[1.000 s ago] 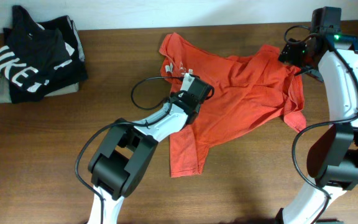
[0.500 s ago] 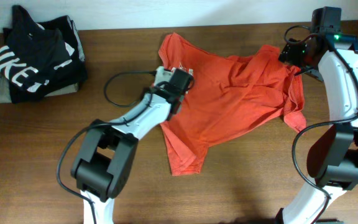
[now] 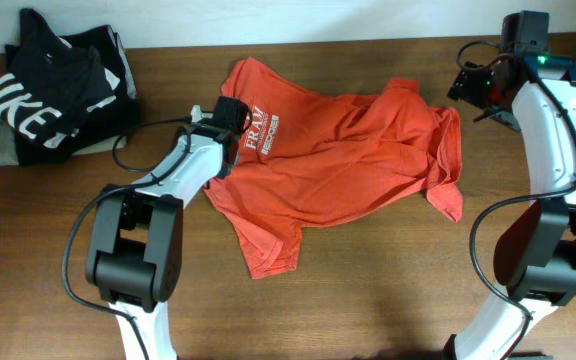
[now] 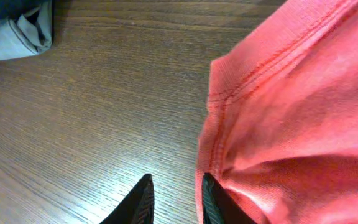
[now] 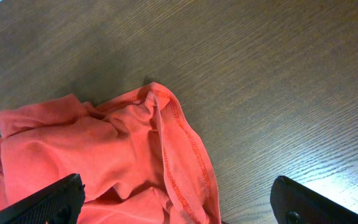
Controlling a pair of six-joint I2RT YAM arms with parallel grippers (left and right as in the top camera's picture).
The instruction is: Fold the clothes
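Note:
The red-orange T-shirt (image 3: pixel 348 150) lies spread and rumpled across the middle of the table, with its white lettering (image 3: pixel 265 134) facing up at the left. My left gripper (image 3: pixel 226 112) is at the shirt's left edge. In the left wrist view its fingers (image 4: pixel 176 199) are slightly apart with bare wood between them, and the shirt's stitched hem (image 4: pixel 291 112) lies against the right finger. My right gripper (image 3: pixel 468 85) hangs wide open above the shirt's right end. The right wrist view shows its fingers (image 5: pixel 179 208) spread over a hemmed fold (image 5: pixel 104 143).
A stack with a black white-lettered shirt (image 3: pixel 53 90) on a grey-olive folded garment (image 3: pixel 3 150) sits at the far left. A grey corner of it shows in the left wrist view (image 4: pixel 14 34). Bare wood table (image 3: pixel 388 290) lies in front.
My left gripper moved left and back across the table, and the shirt came with it, shifting left and opening so the lettering shows. The right arm stayed put.

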